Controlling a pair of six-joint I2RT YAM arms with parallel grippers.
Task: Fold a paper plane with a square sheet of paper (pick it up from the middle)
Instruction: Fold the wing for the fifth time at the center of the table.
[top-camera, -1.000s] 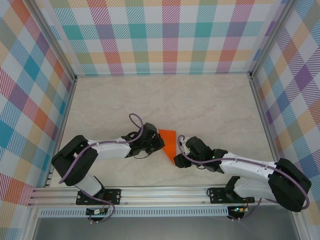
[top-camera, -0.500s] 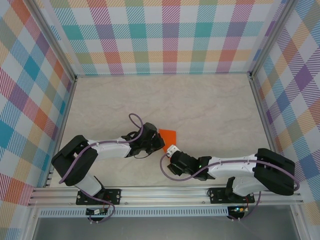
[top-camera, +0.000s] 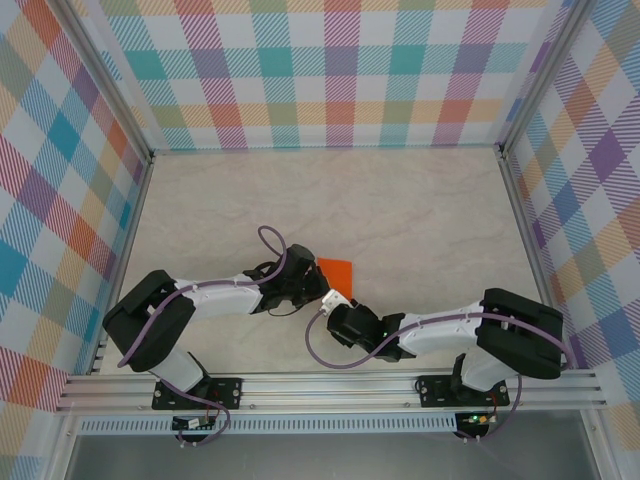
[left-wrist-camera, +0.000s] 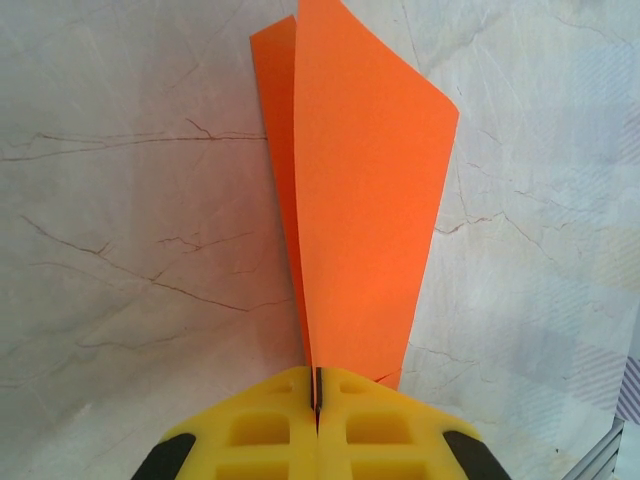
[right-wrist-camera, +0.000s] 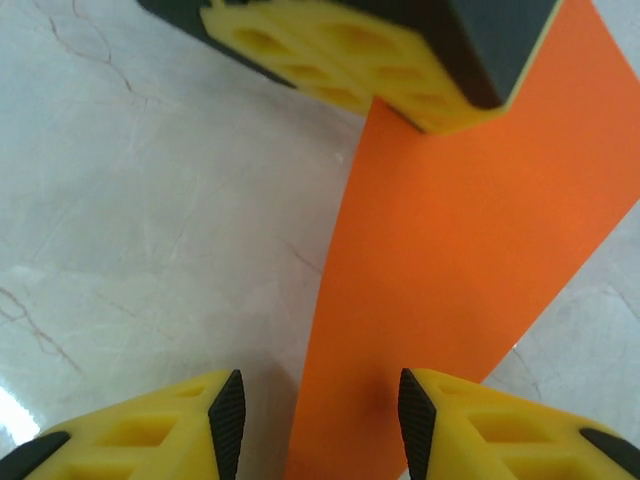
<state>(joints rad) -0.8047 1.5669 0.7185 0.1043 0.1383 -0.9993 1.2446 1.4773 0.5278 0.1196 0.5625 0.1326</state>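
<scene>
"At the near half of the table (top-camera: 400, 200), how do the arms stand?" asks the first inspector.

"Both reach inward and low," the second replies. "The left arm (top-camera: 215, 295) stretches from its base toward the right. The right arm (top-camera: 450, 325) bends sharply back toward the left, across the front of its own base. Their heads meet just near of the table's centre."

"State of the left gripper (left-wrist-camera: 316, 385)?"

"Its yellow fingers are pressed tight together, with the side edge of the square sheet of paper (left-wrist-camera: 365, 200) pinched in the seam between them."

"And the right gripper (right-wrist-camera: 320, 410)?"

"Its fingers stand apart, at a moderate gap. In the right wrist view the orange sheet (right-wrist-camera: 470, 230) runs down into that gap. The right-hand finger lies at the sheet's edge and the left-hand finger is clear of it, over bare table. No pinch is seen there. The left gripper's fingers (right-wrist-camera: 400, 70) show at the top of that view, clamped on the side edge of the same sheet."

"Condition of the paper?"

"Bright orange, plain and already folded. The left wrist view shows two leaves joined at the grip and splaying apart toward their far, pointed ends. From above, one orange corner (top-camera: 338, 270) shows just beyond the two grippers."
</scene>
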